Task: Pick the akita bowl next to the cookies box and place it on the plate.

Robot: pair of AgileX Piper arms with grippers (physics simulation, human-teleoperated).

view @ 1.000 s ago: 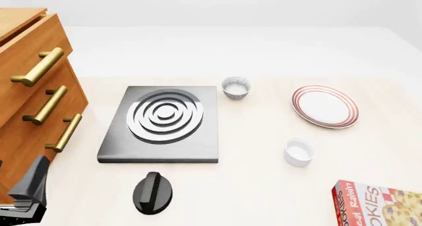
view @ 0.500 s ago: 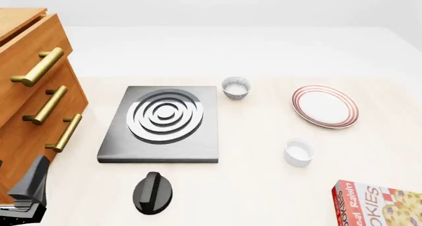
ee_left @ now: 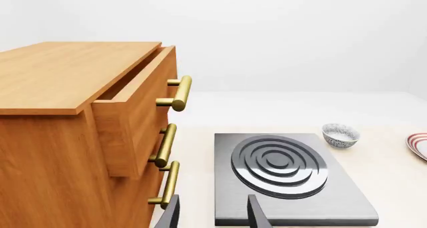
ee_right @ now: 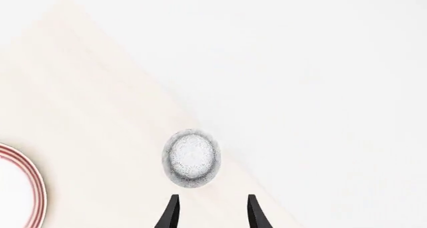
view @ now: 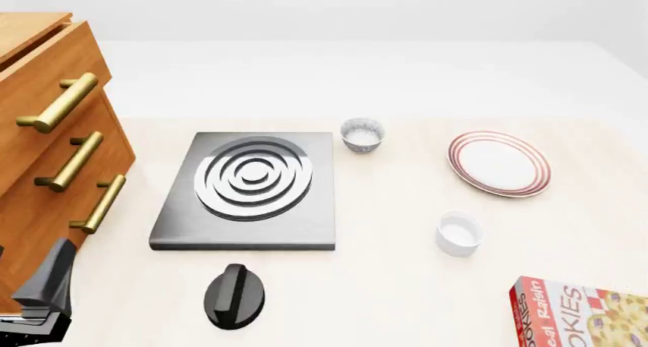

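Note:
An akita bowl (ee_right: 191, 159), grey-patterned outside and white inside, stands near the table's edge in the right wrist view, just ahead of my open, empty right gripper (ee_right: 212, 214). That bowl and the right gripper are outside the front view. The plate (view: 499, 163) with dark-red rings lies at the right; its rim (ee_right: 37, 188) also shows beside that bowl. The cookies box (view: 582, 313) lies at the front right corner. A look-alike bowl (view: 362, 135) sits by the stove slab. My left gripper (ee_left: 213, 218) is open and empty, near the cabinet.
A wooden drawer cabinet (view: 51, 134) with brass handles fills the left, its top drawer slightly open. A grey stove slab (view: 248, 191) lies mid-table with a black knob (view: 236, 295) in front of it. A plain white cup (view: 459, 233) stands between plate and box.

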